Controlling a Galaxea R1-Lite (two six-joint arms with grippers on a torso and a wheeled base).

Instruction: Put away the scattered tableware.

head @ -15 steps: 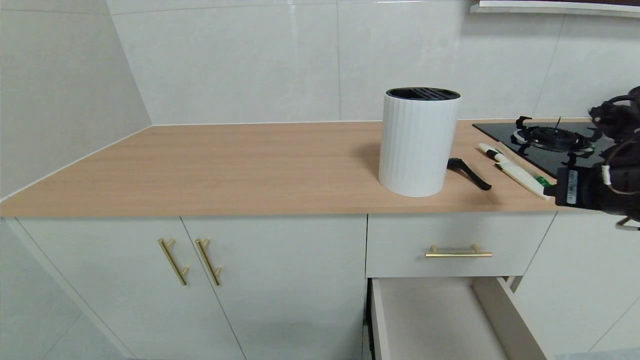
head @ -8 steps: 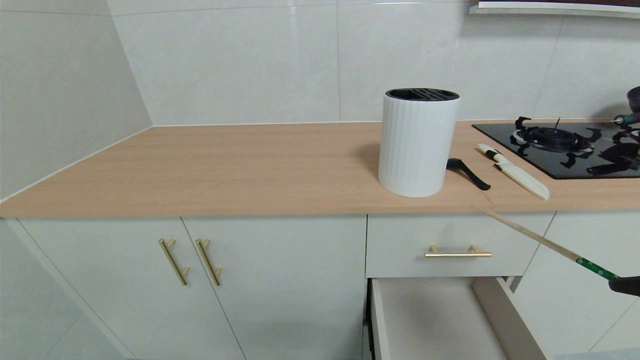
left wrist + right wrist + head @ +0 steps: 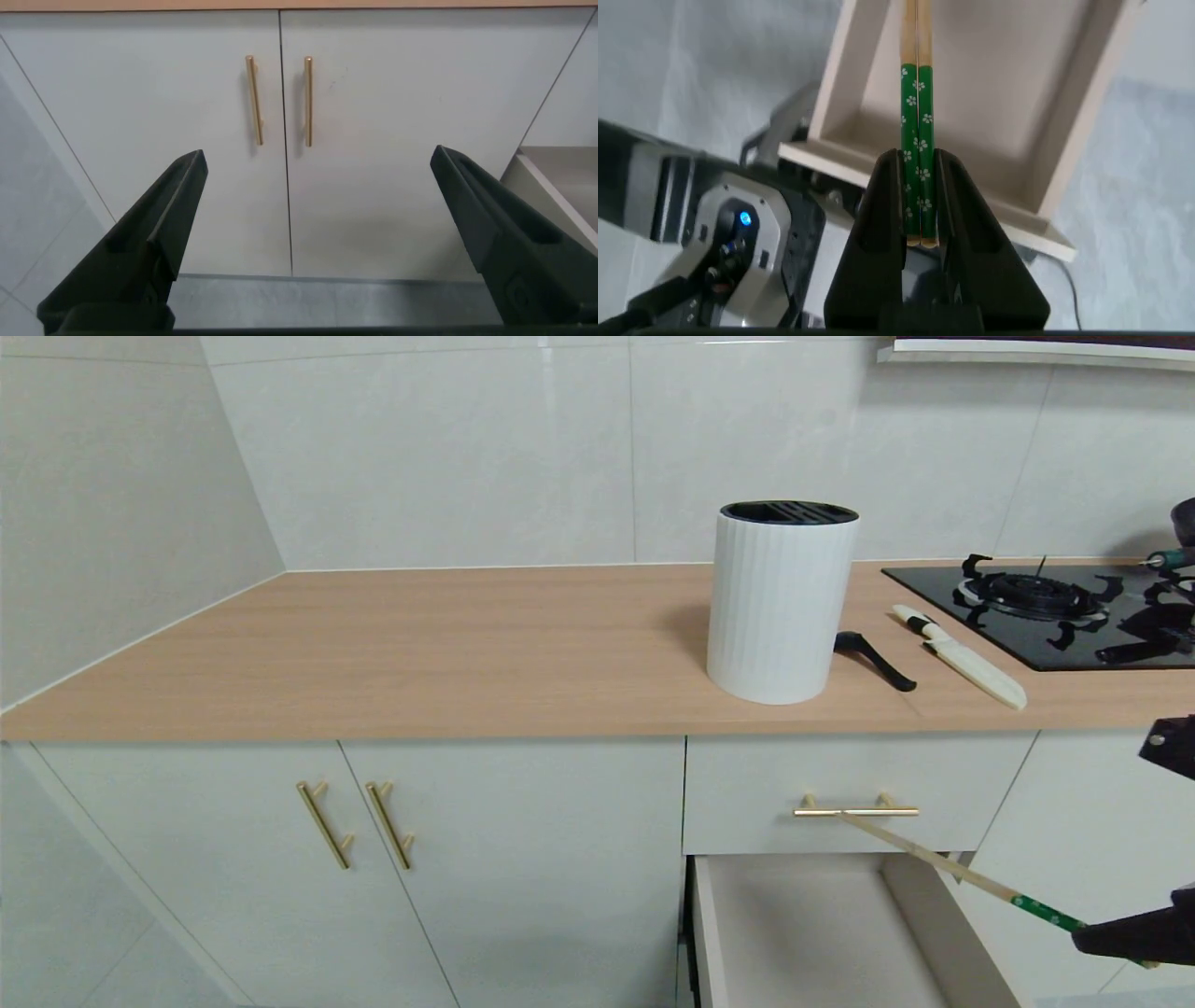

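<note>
The right gripper (image 3: 915, 173) pinches two thin, light chopsticks (image 3: 915, 56) at their green end; they seem stiff but slippery, so squeeze both together

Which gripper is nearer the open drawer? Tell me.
Right. The right gripper, shut on the chopsticks, hangs just right of the open drawer; the left gripper faces the cabinet doors, the drawer off to one side.

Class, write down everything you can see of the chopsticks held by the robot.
The chopsticks are a pair of slim, pale wooden-looking sticks, each with a green, white-flowered band at the held end. They lie side by side, clamped in the right gripper, slanting out above the open drawer.
</note>
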